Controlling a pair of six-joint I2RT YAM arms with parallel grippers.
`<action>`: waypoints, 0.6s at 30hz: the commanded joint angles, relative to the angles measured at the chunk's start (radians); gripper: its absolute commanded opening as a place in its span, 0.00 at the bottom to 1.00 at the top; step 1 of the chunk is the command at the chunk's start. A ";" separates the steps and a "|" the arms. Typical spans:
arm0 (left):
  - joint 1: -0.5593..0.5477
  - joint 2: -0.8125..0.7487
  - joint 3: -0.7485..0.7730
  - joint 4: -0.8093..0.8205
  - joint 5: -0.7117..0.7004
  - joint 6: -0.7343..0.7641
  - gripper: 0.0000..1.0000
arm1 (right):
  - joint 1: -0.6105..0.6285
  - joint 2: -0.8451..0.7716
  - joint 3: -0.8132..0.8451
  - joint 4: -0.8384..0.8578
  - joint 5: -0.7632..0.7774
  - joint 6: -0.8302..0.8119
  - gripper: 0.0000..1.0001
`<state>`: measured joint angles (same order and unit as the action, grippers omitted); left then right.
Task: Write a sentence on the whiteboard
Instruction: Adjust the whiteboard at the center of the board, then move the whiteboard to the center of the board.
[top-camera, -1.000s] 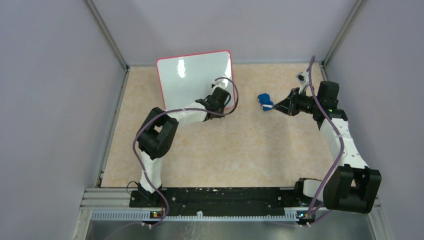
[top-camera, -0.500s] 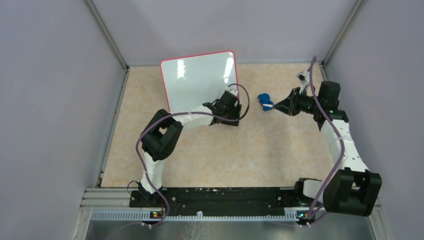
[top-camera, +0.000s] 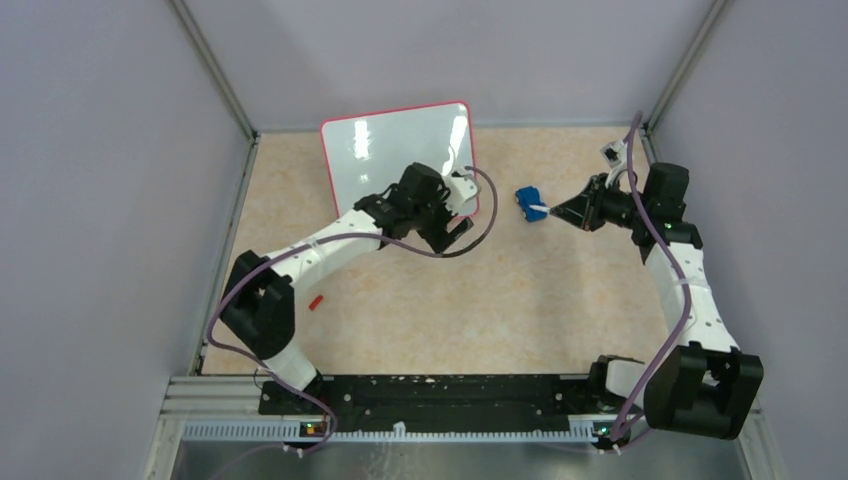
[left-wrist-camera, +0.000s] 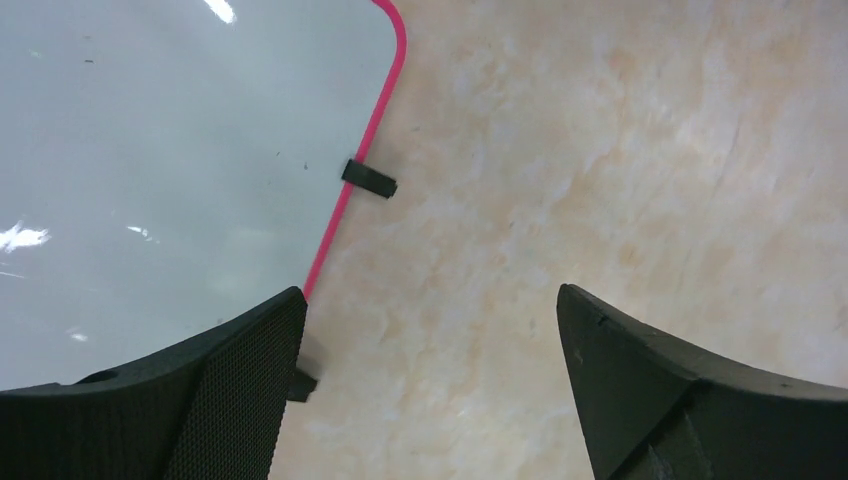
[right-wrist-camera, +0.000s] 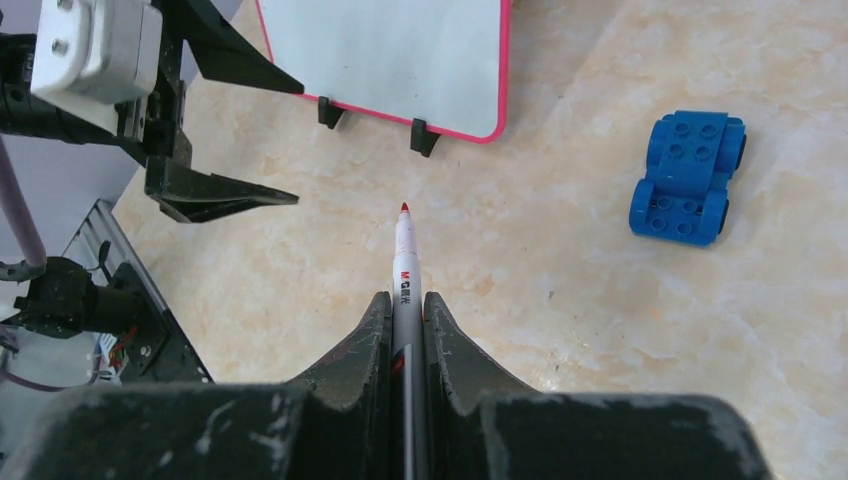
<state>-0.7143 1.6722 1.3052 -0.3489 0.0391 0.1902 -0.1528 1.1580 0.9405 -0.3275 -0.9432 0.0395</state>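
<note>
Your right hand (right-wrist-camera: 405, 300) grips the marker (right-wrist-camera: 404, 255) tight. Your left hand (left-wrist-camera: 430, 292) is wide and holds nothing, by the whiteboard's right edge. Nothing pins the board, so writing may push it away.

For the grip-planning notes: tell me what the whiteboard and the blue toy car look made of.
The whiteboard: glossy white coated surface, possibly melamine, given sharp light reflections; pink-red rim looks plastic. The blue toy car: hard moulded plastic, slightly shiny, with brick-style studs on top.
</note>
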 joint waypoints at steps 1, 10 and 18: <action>0.063 -0.044 0.005 -0.266 0.170 0.557 0.99 | -0.008 -0.021 0.004 0.040 -0.040 -0.001 0.00; 0.172 0.073 0.161 -0.643 0.168 1.207 0.99 | -0.007 -0.018 0.006 0.028 -0.061 -0.020 0.00; 0.187 0.037 -0.063 -0.462 -0.029 1.671 0.94 | -0.007 -0.002 0.007 0.025 -0.073 -0.023 0.00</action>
<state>-0.5320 1.7321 1.3090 -0.8532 0.0860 1.5513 -0.1532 1.1584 0.9405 -0.3298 -0.9829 0.0429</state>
